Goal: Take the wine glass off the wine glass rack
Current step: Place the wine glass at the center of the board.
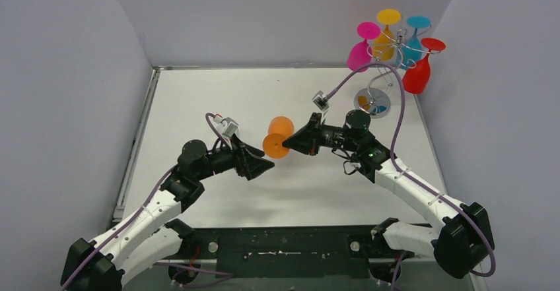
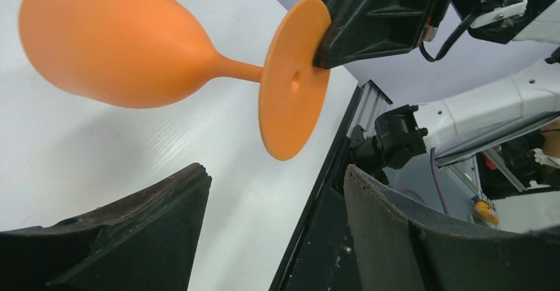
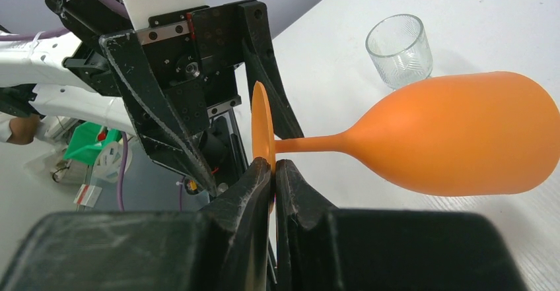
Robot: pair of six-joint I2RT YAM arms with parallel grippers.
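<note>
An orange wine glass lies sideways in the air over the middle of the table, off the rack. My right gripper is shut on the rim of its round foot, with the bowl pointing away. My left gripper is open and empty just below and left of the foot, apart from it. In the left wrist view its jaws stand wide apart under the glass. The silver wine glass rack stands at the back right, holding pink, yellow, cyan and red glasses upside down.
A clear ribbed tumbler stands on the white table beyond the orange glass. Grey walls close in the left, back and right sides. A black rail runs along the near edge between the arm bases.
</note>
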